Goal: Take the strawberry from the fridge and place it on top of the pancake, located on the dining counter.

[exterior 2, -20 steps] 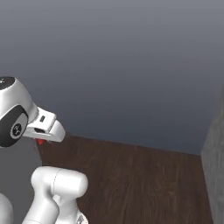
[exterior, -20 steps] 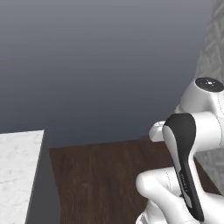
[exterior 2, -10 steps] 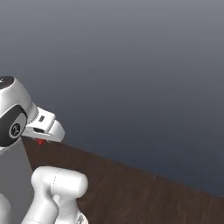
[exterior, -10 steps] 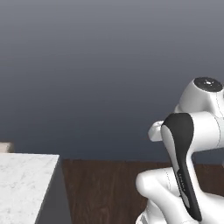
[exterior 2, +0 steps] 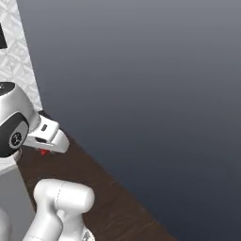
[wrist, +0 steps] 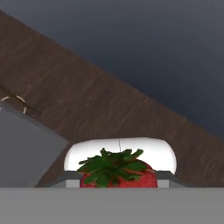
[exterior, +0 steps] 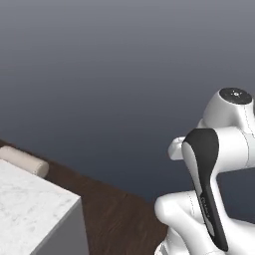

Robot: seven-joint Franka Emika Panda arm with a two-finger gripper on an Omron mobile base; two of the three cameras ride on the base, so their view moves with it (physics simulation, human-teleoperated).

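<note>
In the left base view the white arm (exterior: 214, 164) rises at the lower right before a dark grey wall, with a corner of the white marble dining counter (exterior: 30, 214) at the lower left, a beige stool (exterior: 24, 160) just behind it, and dark wood floor (exterior: 117, 214) between. In the right base view the gripper (exterior 2: 44, 151) hangs beside the arm over the floor, the red strawberry (exterior 2: 44, 152) peeking out beneath it. In the hand view the strawberry sits pinched between the fingertips, leafy green top facing the camera, wood floor beyond
</note>
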